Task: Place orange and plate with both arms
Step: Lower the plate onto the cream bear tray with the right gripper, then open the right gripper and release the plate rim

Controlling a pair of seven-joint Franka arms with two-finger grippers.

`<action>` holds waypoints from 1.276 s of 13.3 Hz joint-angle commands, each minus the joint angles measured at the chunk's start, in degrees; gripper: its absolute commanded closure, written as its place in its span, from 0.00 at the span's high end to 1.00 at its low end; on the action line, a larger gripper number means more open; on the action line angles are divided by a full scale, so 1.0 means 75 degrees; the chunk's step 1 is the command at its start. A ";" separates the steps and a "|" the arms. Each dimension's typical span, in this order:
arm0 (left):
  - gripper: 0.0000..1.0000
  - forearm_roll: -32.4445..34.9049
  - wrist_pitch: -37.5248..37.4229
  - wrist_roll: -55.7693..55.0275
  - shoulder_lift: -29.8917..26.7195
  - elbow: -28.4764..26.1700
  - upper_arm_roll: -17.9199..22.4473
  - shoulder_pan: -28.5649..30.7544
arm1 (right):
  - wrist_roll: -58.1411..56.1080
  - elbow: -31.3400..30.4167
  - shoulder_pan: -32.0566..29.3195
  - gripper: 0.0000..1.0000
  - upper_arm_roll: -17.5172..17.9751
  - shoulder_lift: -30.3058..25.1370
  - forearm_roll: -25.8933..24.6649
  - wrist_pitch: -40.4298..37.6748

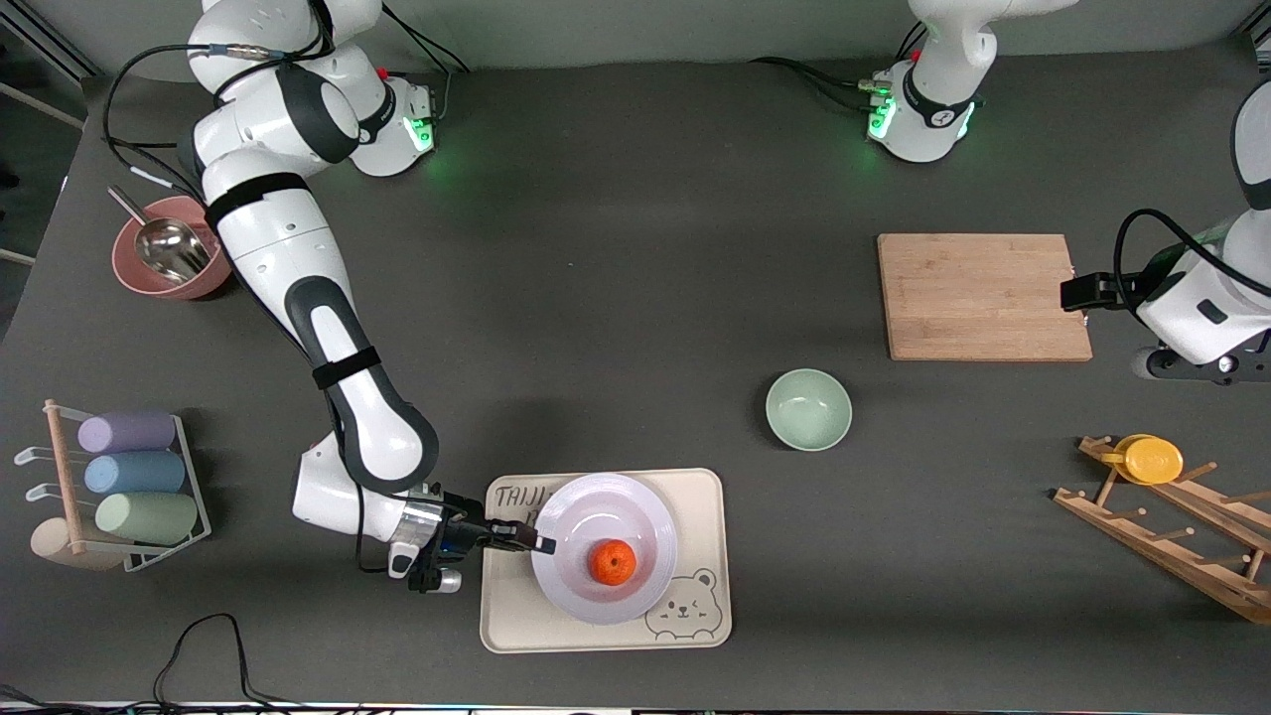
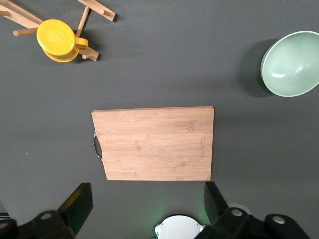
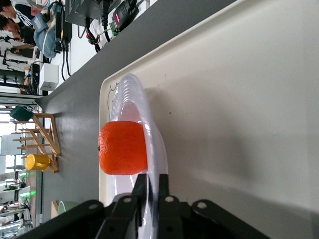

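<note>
The orange (image 1: 613, 562) lies in the white plate (image 1: 606, 487), which is on the cream bear tray (image 1: 707, 497) near the front camera. My right gripper (image 1: 526, 541) is opening around the plate's rim at the edge toward the right arm's end of the table. In the right wrist view the fingers (image 3: 141, 186) are around the thin rim (image 3: 144, 114), with the orange (image 3: 123, 148) just past them in the plate. My left gripper (image 1: 1084, 293) is open and empty, up over the edge of the wooden cutting board (image 1: 983, 296). In the left wrist view the gripper (image 2: 147, 204) shows its fingers wide apart.
A pale green bowl (image 1: 808, 408) stands between the tray and the board. A yellow cup (image 1: 1150, 459) hangs on a wooden rack (image 1: 1172, 541). A pink bowl with a metal scoop (image 1: 164, 260) and a rack of pastel cups (image 1: 129, 477) are at the right arm's end.
</note>
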 commanded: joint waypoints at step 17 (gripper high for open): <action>1.00 0.0094 0.0326 -0.0081 -0.0139 -0.0300 0.0047 -0.0089 | 0.1641 0.0222 0.0025 1.00 -0.0270 -0.1377 -0.5089 -0.1789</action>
